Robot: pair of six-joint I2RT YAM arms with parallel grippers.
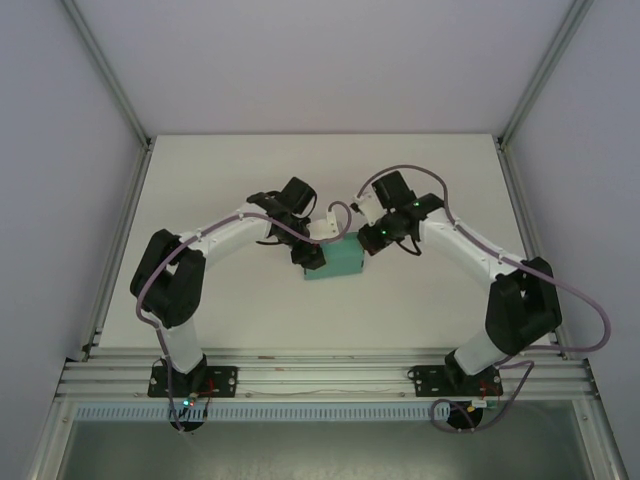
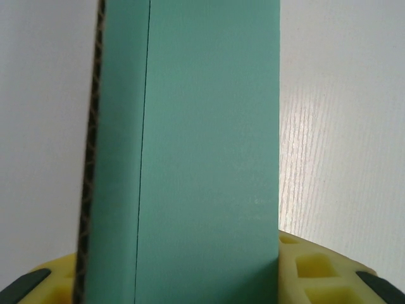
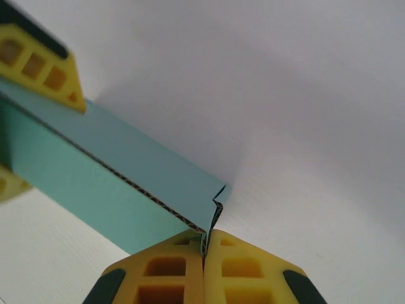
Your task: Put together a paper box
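Note:
The paper box (image 1: 338, 264) is a small teal-green rectangular box held up between the two arms over the middle of the table. My left gripper (image 1: 312, 256) is shut on its left end. In the left wrist view the box (image 2: 209, 158) stands between the yellow fingers (image 2: 310, 269), with a corrugated edge along its left side. My right gripper (image 1: 372, 238) is at the box's right end. Its yellow jaws (image 3: 204, 244) are pressed together on a thin crumpled card edge at the corner of the box (image 3: 95, 183). A left finger (image 3: 47, 73) shows at the far end.
The white table (image 1: 250, 180) lies open around the box on all sides. Aluminium frame posts (image 1: 110, 75) rise at the back corners, and a metal rail (image 1: 320, 375) carrying both arm bases runs along the near edge.

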